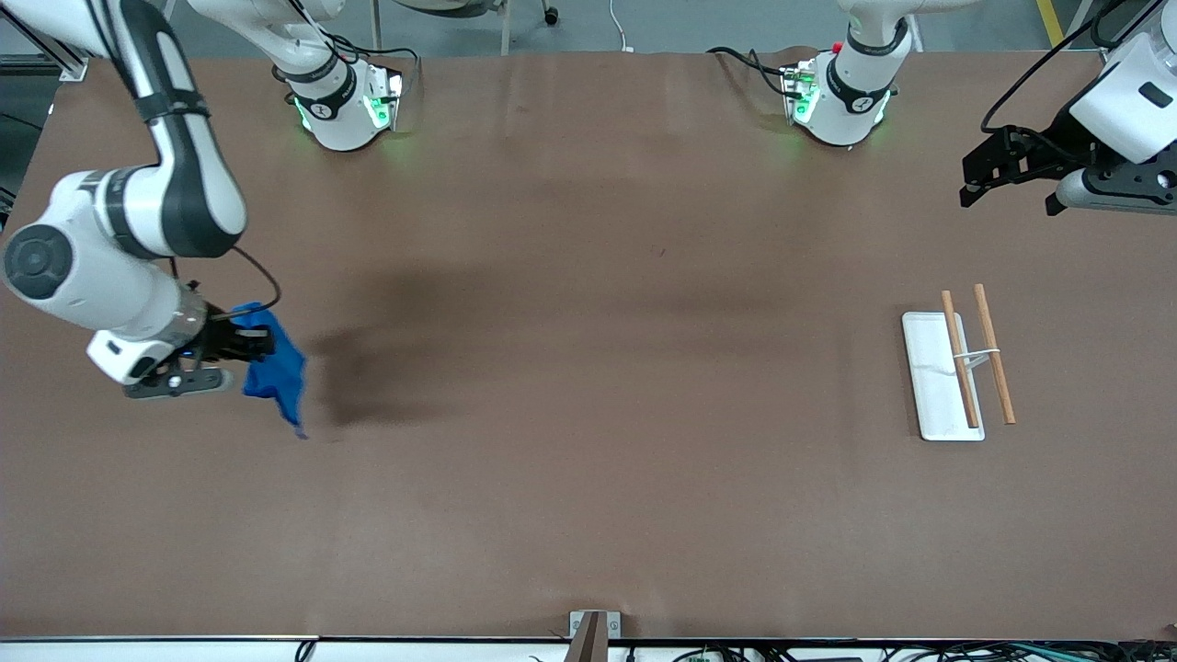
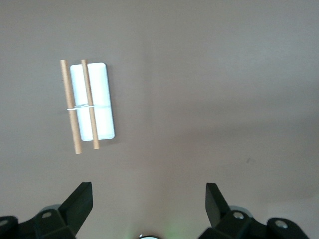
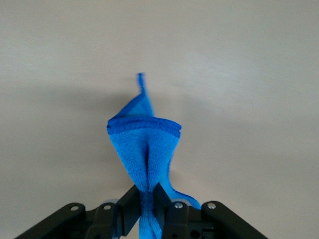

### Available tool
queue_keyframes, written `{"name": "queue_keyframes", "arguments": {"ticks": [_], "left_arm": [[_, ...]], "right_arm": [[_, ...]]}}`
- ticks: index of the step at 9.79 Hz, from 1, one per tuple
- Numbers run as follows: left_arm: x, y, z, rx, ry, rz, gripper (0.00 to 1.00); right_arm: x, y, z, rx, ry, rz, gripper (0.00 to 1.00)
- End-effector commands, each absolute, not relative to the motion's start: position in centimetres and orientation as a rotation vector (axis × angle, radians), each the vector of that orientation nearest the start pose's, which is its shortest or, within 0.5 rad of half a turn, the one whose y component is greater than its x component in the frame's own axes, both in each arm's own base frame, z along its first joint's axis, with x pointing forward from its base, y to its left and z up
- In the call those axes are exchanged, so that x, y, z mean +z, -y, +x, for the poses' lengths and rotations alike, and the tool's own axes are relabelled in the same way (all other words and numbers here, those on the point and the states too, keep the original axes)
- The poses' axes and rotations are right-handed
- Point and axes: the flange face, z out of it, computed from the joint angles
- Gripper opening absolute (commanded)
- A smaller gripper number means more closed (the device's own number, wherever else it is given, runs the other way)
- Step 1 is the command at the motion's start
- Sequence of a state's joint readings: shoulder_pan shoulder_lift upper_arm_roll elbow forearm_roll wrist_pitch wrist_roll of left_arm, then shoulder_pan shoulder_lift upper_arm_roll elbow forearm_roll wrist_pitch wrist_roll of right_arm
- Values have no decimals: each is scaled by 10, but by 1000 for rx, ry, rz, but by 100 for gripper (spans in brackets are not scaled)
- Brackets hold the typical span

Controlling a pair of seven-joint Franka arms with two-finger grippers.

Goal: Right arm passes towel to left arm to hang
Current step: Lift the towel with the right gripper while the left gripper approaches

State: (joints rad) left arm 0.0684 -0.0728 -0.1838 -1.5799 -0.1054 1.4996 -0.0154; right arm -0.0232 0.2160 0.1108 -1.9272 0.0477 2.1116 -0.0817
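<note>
My right gripper (image 1: pixel 250 347) is shut on the bright blue towel (image 1: pixel 276 370) and holds it bunched in the air over the right arm's end of the table. In the right wrist view the towel (image 3: pixel 144 142) hangs down from between the closed fingers of the right gripper (image 3: pixel 148 193), with one corner trailing lowest. My left gripper (image 1: pixel 975 181) is open and empty, held high over the left arm's end of the table. In the left wrist view its fingers (image 2: pixel 79 199) stand wide apart around the left gripper's middle (image 2: pixel 148 191).
A rack with a white flat base (image 1: pixel 929 386) and two wooden bars (image 1: pixel 995 354) stands on the brown table near the left arm's end. It also shows in the left wrist view (image 2: pixel 102 99). A small metal bracket (image 1: pixel 588 630) sits at the table's near edge.
</note>
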Motion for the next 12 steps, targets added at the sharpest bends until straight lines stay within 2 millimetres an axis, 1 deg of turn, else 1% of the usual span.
{"name": "queue_keyframes", "arguments": {"ticks": [1,2,3,4,5,7,8,9,11,12], "left_arm": [[621,84,540,120,-201,-3358,100],[599,92,554,165,-199,-3423,100],[571,109,569,244,-219,-3507,100],[546,123,584,269,-233,-3591,100],[524,140,594,305,-274,-3684,100],[478,150,610,414,-352,-3895,100],[454,157,612,467,-399,-4026,100],[435,161,614,504,-392,-4136,100],[397,169,610,506,-412,-4333,100],[377,166,607,463,-397,-4431,100]], "right_arm": [[403,-126,599,-3,182,-2893,0],[421,-163,598,-14,111,-2780,0],[436,-193,595,-11,80,-2666,0],[449,-223,589,9,41,-2533,0],[454,-244,583,30,14,-2445,0],[467,-289,567,93,-71,-2236,0],[475,-316,556,125,-132,-2110,0],[483,-339,546,163,-191,-1996,0],[493,-361,536,228,-321,-1798,0],[496,-373,529,227,-368,-1752,0]]}}
